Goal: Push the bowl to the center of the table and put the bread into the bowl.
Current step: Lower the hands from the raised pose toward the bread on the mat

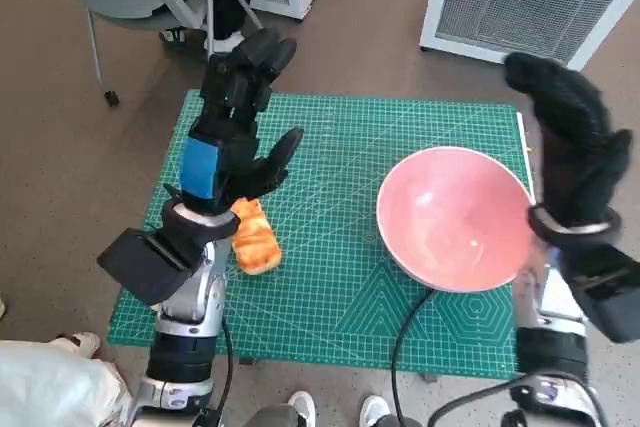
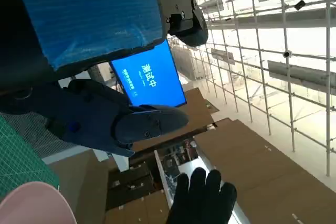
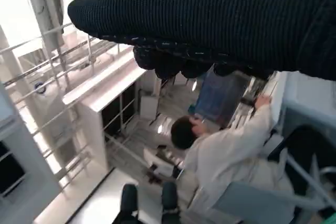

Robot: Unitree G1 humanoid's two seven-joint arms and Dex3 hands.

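In the head view the left robot hand (image 1: 232, 122) is raised with fingers apart, holding nothing, the bread (image 1: 255, 238) on the counter (image 1: 330, 297) just beneath its wrist. The right robot hand (image 1: 568, 142), gloved and holding nothing, stands beside the bowl (image 1: 455, 217). Only the right wrist view shows a seated person (image 3: 226, 156), beyond the glove.

Probably a lab: green cutting mat (image 1: 340, 247), metal scaffolding (image 2: 273, 51), blue test screen (image 2: 149, 80).

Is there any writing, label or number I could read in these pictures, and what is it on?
"测试中": white characters on the blue screen in the left wrist view; the smaller line beneath them is too blurred to read.
Green mat: printed grid lines only; any numbers along its edges are too small to read.
Pink bowl, bread: no text visible.
Right wrist view: nothing readable.
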